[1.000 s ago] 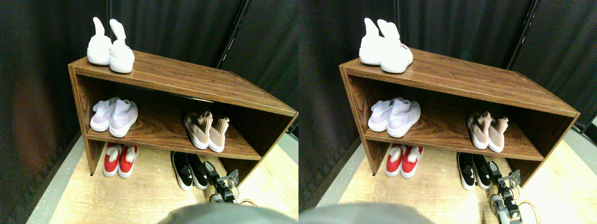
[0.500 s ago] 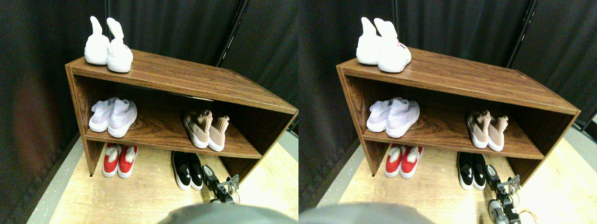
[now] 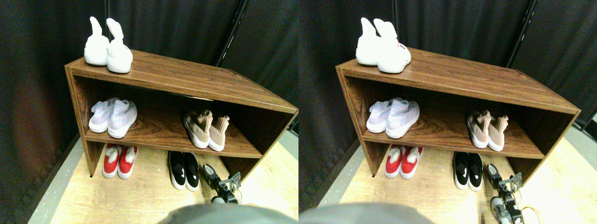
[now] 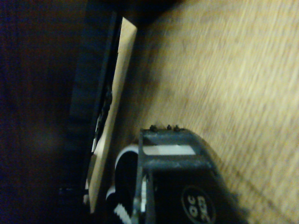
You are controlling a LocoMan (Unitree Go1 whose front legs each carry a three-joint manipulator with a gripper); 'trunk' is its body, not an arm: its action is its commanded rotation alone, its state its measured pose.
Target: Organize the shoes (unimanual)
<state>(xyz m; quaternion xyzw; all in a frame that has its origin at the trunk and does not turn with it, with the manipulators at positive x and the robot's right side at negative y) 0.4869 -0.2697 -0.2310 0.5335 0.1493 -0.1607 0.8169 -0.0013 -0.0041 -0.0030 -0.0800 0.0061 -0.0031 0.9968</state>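
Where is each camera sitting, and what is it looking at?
Stereo pair view: it sits up on the robot, looking forward and down at the wooden shoe shelf, the beige shoes on its middle board and the black shoes on the floor; the right gripper shows at lower right.
Wrist view: it sits on the right manipulator, low down, looking along the gripper at the wood floor and a pale board edge.
Both views show the gripper and the floor.

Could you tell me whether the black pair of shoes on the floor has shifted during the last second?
Yes. The black shoes have slid left along the floor, away from the shelf's right side panel and toward the red pair, with the right gripper beside them.
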